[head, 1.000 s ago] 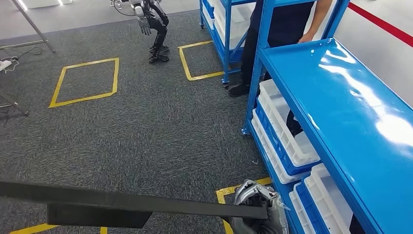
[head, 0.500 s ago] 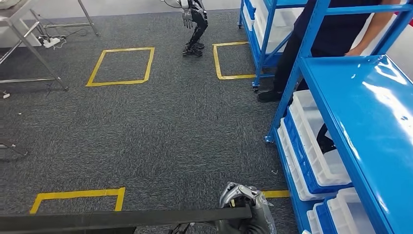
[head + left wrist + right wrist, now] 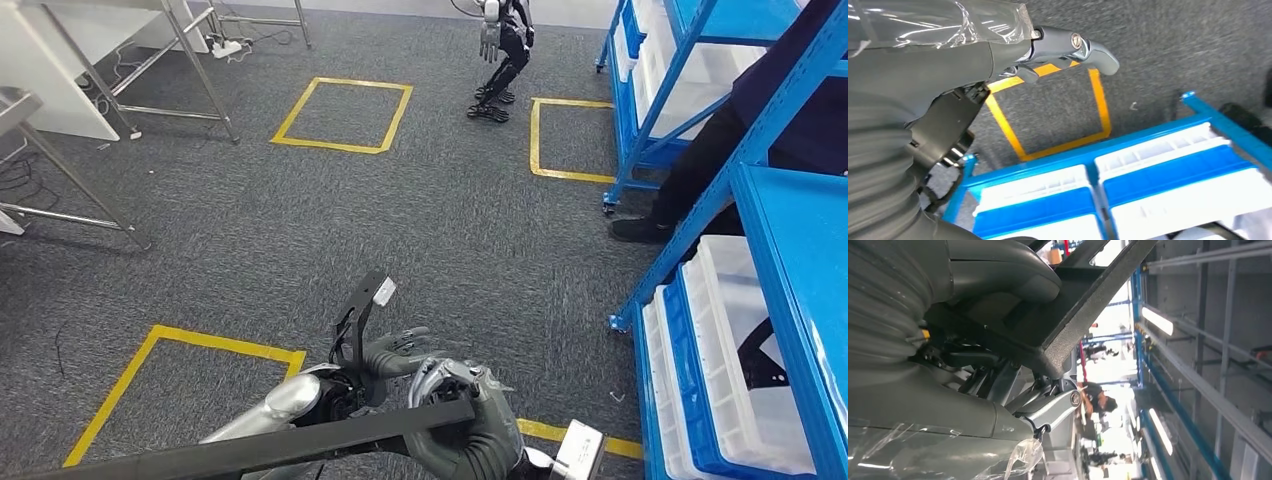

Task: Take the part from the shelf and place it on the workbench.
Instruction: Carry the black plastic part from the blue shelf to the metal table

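Gripping a long, flat black part (image 3: 270, 445) (matte, grainy, bar-shaped) low over grey carpet (image 3: 300, 230): right hand (image 3: 465, 415), fingers curling tight around its end. Hovering just behind, left hand (image 3: 385, 355), fingers spreading, touching nothing. Flanking at right, glossy blue steel shelf (image 3: 790, 230) carrying white plastic bins (image 3: 735, 330).

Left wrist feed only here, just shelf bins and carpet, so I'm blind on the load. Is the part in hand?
Observer: Yes. In the head view the right hand grips a long black bar.
Operator: Anyone close?
Observer: A person stands at the blue shelf, on the robot's right.
Operator: Any table in sight?
Observer: A metal-framed table stands far off to the left, across the carpet.
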Robot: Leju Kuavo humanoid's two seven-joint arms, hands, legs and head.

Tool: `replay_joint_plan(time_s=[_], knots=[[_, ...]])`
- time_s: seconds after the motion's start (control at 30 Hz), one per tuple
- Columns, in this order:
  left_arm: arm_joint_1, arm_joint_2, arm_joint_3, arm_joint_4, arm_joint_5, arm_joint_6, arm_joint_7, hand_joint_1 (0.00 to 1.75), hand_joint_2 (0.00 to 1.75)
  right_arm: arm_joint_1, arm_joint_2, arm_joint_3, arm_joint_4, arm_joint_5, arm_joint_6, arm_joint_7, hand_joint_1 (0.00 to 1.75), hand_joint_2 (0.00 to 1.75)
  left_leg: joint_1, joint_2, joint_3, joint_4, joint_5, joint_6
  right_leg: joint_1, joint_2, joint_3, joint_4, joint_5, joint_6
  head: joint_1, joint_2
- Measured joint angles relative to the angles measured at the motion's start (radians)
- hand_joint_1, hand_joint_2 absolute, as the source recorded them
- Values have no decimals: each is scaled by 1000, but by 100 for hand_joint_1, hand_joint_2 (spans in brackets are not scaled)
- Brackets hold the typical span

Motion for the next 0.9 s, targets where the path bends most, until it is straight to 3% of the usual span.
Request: replay_joint_plan(time_s=[0.03,0.1,0.17,0.23,0.27,0.3,0.33,0.4,0.47,0.53,0.6,0.67,0.73,0.77,0.8,0.83,0.9], knots=[[-7,1,-2,0,7,1,-3,0,175,-7,6,4,5,-3,3,-1,175,175,2,-3,-3,0,1,-5,2,-13,0,-1,1,-6,0,0],[-21,4,-9,0,27,4,-9,0,175,-15,16,9,15,-11,9,-5,175,175,1,41,-25,41,-20,-14,2,-40,4,-4,1,-19,-3,0],[-40,5,-16,-1,46,7,-15,0,175,-17,21,11,23,-20,16,-9,175,175,0,105,-86,158,-71,-23,7,-66,7,-5,-3,-29,-6,0],[-54,5,-23,-1,65,8,-18,0,175,-17,24,13,32,-27,25,-12,175,175,4,124,-155,280,-109,-27,12,-92,10,-5,-8,-35,-6,0],[-59,5,-26,-1,72,10,-19,0,175,-18,26,14,37,-31,29,-12,175,175,5,127,-169,299,-104,-27,14,-105,13,-5,-11,-36,-6,0],[-64,5,-30,-1,78,11,-20,0,175,-19,27,14,41,-33,33,-13,175,175,4,130,-162,277,-82,-24,15,-118,17,-5,-15,-37,-6,0],[-70,5,-34,0,81,12,-22,0,175,-20,29,15,45,-36,37,-14,175,175,2,140,-135,218,-48,-19,16,-130,22,-5,-19,-36,-6,0],[-86,5,-41,0,89,14,-27,0,175,-23,30,15,50,-40,43,-18,175,175,-11,189,-66,74,13,-3,20,-151,34,-5,-28,-32,-6,0],[-103,3,-47,0,105,14,-32,0,175,-24,31,15,55,-45,50,-21,175,175,-25,217,-35,7,28,9,24,-170,41,-7,-37,-23,-6,0],[-116,0,-53,0,122,14,-37,0,175,-26,32,15,59,-48,56,-22,175,175,-26,194,-32,-1,26,16,25,-190,48,-10,-45,-13,-6,0],[-129,-5,-60,1,135,12,-44,0,175,-26,33,15,61,-50,61,-24,175,175,-18,169,-21,-14,29,24,23,-159,46,13,-63,-4,-5,0],[-142,-18,-67,4,145,10,-50,0,175,-22,32,14,62,-52,65,-26,175,175,-11,144,-11,-21,30,33,20,-97,-2,116,-111,1,-4,0],[-148,-31,-74,8,158,9,-53,0,175,-16,30,13,63,-55,67,-26,175,175,-10,117,-9,-20,29,38,19,-76,-80,245,-155,5,-4,0],[-148,-36,-78,10,163,9,-55,0,175,-14,28,13,64,-55,69,-26,175,175,-9,102,-8,-20,28,38,18,-75,-104,272,-153,8,-4,0],[-149,-40,-82,12,167,9,-58,0,175,-13,28,13,66,-56,70,-26,175,175,-7,86,-7,-19,27,36,16,-73,-109,257,-128,11,-4,0],[-150,-42,-85,14,171,10,-60,0,175,-12,27,13,67,-56,71,-26,175,175,-5,70,-6,-17,25,33,13,-67,-93,204,-88,14,-4,0],[-155,-47,-90,17,178,12,-64,0,175,-11,26,12,68,-57,73,-26,175,175,-1,42,-7,-6,18,22,1,-25,-39,65,-13,20,-4,0]])
